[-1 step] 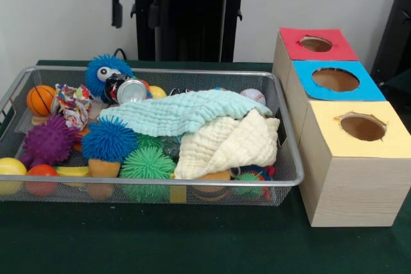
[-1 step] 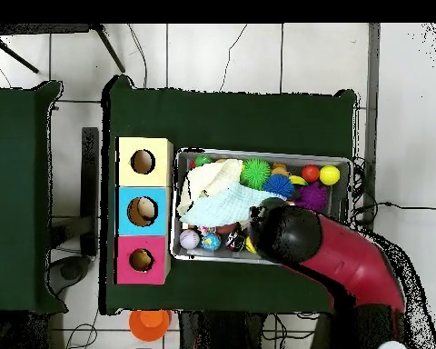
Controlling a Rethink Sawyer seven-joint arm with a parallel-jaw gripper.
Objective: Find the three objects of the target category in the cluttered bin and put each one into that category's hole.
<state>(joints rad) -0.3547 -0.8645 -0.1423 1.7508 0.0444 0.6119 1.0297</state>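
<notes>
A wire mesh bin [image 1: 154,184] holds a pale blue cloth [image 1: 176,110] and a cream cloth [image 1: 228,145] draped over toys. Around them lie a small basketball [image 1: 40,99], a baseball [image 1: 252,95], purple [image 1: 48,140], blue [image 1: 109,139] and green [image 1: 148,163] spiky balls, a metal can [image 1: 131,91] and a fuzzy blue toy with eyes [image 1: 108,72]. My gripper [image 1: 136,6] hangs open high above the bin's back, holding nothing. In the overhead view the arm [image 2: 299,238] covers the bin's [image 2: 262,153] lower right corner.
Beside the bin stand three wooden boxes with round holes, topped red [image 1: 318,44], blue [image 1: 336,80] and yellow [image 1: 361,126]. A yellow ball [image 1: 9,168] and a red ball [image 1: 42,172] sit in the bin's front corner. An orange object [image 2: 150,323] lies on the floor.
</notes>
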